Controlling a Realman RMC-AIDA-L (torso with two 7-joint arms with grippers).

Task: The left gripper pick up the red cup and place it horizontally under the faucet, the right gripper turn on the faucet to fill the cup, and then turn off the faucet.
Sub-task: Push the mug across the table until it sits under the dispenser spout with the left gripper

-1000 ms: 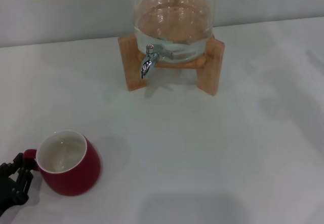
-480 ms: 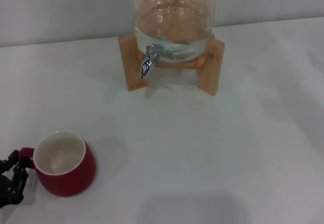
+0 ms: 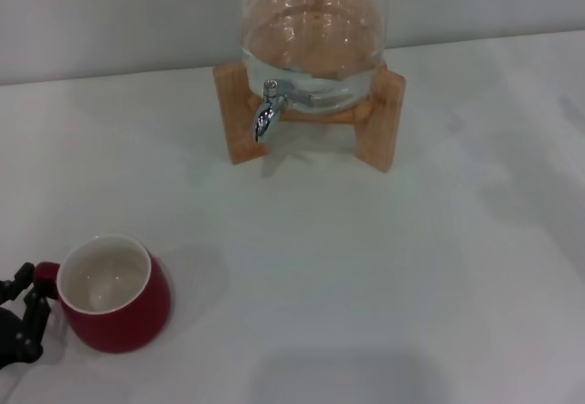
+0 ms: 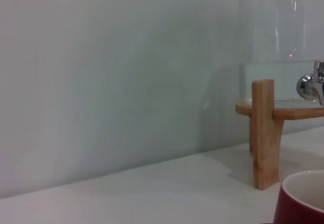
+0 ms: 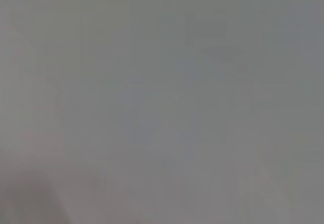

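**White surface, pale wall, cup at the near left**

A plain white surface fills the head view, running back to a pale grey-white wall that meets it along a soft straight line. Light shadows lie under the things standing on it. Toward the back, near the middle, a wooden stand carries a clear glass water jar with liquid in its lower part. The faucet sticks out from the jar's front, its spout curved down over the bare surface between the stand's legs.

The red cup stands upright at the near left corner, well apart from the faucet, its white inside showing and its small handle turned to the left. The left gripper sits at that handle at the frame's edge; its fingers are narrowly set about the handle, and appear to be holding it.

The left wrist view looks low across the surface, with the cup's rim close by, a stand leg beyond, and the wall behind.

The right gripper is out of sight; its wrist view shows only flat grey.
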